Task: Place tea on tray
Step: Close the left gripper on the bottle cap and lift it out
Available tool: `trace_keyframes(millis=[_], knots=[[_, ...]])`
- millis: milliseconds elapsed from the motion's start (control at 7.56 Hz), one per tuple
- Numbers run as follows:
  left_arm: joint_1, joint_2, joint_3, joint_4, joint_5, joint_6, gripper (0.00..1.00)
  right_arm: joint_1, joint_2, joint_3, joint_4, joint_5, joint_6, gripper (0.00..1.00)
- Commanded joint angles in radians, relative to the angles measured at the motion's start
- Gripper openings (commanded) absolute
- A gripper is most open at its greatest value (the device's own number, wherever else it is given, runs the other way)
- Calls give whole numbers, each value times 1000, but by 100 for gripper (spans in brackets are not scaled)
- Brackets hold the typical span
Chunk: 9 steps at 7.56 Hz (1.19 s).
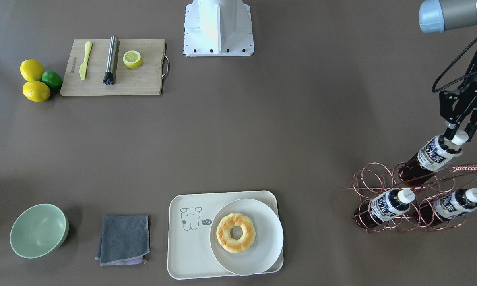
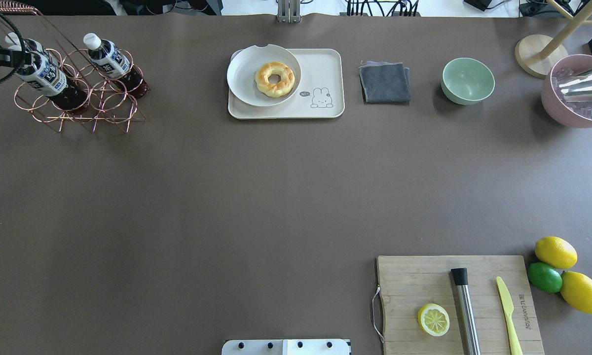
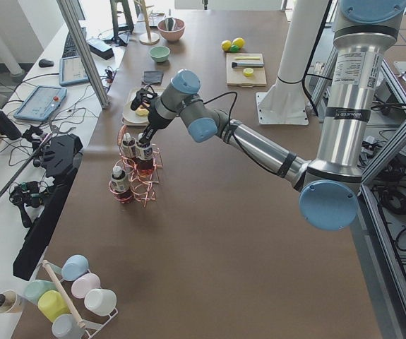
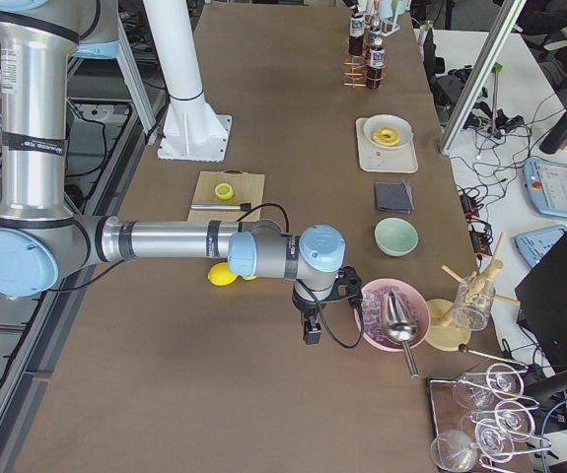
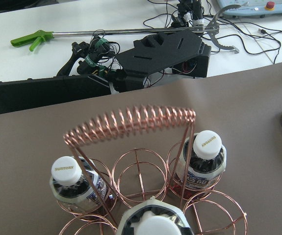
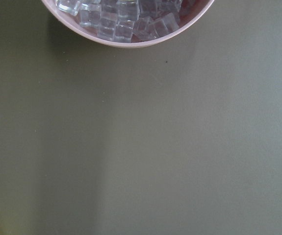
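Three alike tea bottles stand in a copper wire rack at the table's left end. My left gripper is shut on the white cap of the upper tea bottle, which tilts in the rack; in the overhead view this bottle is at the far left. The cap fills the bottom of the left wrist view. The cream tray with the rabbit drawing carries a round plate and a donut. My right gripper shows only in the exterior right view; it is open.
Two other bottles lie in the rack's lower rings. A grey cloth and a green bowl sit beside the tray. A cutting board and lemons are at the robot's right. A pink bowl of ice stands far right.
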<state>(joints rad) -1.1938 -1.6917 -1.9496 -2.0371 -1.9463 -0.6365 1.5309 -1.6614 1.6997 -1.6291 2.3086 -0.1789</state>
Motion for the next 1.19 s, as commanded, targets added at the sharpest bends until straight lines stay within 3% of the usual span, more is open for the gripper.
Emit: trace_keyframes(millis=[0, 265, 529, 794, 1058], knots=[[-133, -46, -37, 86, -172, 35, 0, 0, -1, 1, 0, 2, -1, 100], [-138, -48, -101, 130, -209, 35, 0, 0, -1, 1, 0, 0, -1, 100], [-29, -51, -164, 140, -192, 25, 0, 0, -1, 1, 0, 0, -1, 100], [69, -159, -186, 240, -142, 21, 0, 0, -3, 1, 0, 2, -1, 100], [262, -280, -192, 330, 6, 17, 0, 0, -3, 1, 0, 2, -1, 100]])
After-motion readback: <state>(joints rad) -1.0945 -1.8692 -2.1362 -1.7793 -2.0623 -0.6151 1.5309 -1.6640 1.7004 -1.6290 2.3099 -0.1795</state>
